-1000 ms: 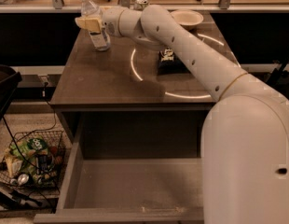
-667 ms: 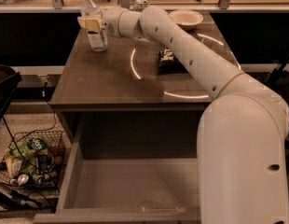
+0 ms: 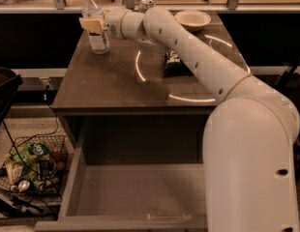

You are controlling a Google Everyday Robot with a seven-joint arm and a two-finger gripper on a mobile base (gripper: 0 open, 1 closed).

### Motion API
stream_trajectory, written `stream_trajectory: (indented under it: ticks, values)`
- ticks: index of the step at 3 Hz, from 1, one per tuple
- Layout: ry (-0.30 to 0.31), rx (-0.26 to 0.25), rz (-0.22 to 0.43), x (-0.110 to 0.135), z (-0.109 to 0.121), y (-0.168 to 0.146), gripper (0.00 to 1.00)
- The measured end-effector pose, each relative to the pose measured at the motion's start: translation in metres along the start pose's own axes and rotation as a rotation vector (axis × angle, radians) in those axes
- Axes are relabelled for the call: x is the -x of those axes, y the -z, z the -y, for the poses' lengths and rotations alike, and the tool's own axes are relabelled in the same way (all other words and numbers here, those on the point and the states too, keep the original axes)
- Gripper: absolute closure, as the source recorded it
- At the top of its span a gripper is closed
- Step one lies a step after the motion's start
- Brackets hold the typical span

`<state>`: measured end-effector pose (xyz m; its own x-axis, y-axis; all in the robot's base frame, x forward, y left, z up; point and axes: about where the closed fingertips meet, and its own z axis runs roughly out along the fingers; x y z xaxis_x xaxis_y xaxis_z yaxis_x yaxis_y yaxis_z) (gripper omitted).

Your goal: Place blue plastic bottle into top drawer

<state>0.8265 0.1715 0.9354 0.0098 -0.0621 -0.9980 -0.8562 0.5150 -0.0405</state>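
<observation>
Camera view shows the bottle (image 3: pixel 98 38) upright at the far left corner of the table (image 3: pixel 106 81), gripper (image 3: pixel 93 24) against its upper body, clamped or not I cannot tell; likely light, thin-walled and slippery, best squeezed gently mid-label before the open drawer (image 3: pixel 130 187).

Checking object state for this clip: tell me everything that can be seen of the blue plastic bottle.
The blue plastic bottle is clear, tall and slim, with a white screw cap and a pale label around its middle. It stands upright near the far left corner of the table, its base on the wood, not in the open top drawer below. The gripper is at label height, overlapping the bottle; whether it grips cannot be told.
</observation>
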Motion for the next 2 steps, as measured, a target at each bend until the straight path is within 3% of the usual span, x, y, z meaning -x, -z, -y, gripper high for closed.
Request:
stream_trajectory:
  ticks: [2]
  values:
    - [-0.002,0.009,0.038,0.013,-0.001,0.005,1.0]
